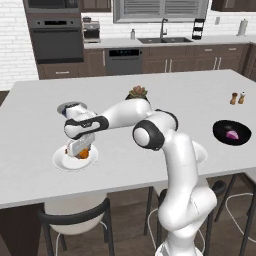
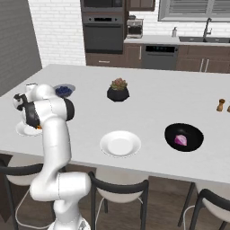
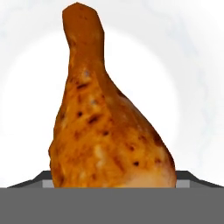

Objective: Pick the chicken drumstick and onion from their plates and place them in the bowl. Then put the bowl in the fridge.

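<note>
Now | chicken drumstick (image 3: 105,127) directly under end effector (image 1: 81,151) | grip unclear

potted succulent (image 2: 118,90), berry bowl (image 2: 64,90), two shakers (image 1: 237,98), sink (image 1: 164,40)

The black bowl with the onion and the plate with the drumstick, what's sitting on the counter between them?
In the right base view, an empty white plate lies between the black bowl and the drumstick's plate, and the robot's arm crosses there too.

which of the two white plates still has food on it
The plate under the gripper: the chicken drumstick lies on it. The other plate is bare.
</note>
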Robot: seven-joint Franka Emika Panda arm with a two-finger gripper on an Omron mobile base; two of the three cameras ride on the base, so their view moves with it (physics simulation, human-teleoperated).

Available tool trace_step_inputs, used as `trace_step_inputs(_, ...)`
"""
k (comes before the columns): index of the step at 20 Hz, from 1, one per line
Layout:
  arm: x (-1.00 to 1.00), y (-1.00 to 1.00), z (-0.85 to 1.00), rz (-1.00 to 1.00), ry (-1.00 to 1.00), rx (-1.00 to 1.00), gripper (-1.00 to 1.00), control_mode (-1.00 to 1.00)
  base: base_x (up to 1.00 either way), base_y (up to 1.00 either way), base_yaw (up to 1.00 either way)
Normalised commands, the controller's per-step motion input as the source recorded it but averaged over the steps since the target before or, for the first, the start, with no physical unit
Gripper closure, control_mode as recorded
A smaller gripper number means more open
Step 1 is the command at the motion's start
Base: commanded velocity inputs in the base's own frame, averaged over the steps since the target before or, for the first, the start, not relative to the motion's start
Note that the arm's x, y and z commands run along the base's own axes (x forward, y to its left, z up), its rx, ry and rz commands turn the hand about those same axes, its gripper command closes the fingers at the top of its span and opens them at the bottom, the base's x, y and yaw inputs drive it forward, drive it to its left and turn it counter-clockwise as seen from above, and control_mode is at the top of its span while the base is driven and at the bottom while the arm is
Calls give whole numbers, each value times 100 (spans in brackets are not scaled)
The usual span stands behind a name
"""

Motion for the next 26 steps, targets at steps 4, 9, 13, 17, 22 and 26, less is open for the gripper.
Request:
trace_step_inputs(4, -29, -65, 41, -10, -13, 2, 100, -100, 0, 0, 0)
trace_step_inputs(9, -70, -100, 53, -14, -10, 10, 100, -100, 0, 0, 0)
trace_step_inputs(13, -69, -100, 48, -25, -1, 10, 100, -100, 0, 0, 0)
trace_step_inputs(17, -45, -100, 33, -28, -4, 3, 100, -100, 0, 0, 0)
trace_step_inputs(22, -19, -100, 33, -29, -5, 0, 100, -100, 0, 0, 0)
trace_step_inputs(26, -2, -100, 28, -30, -1, 0, 100, -100, 0, 0, 0)
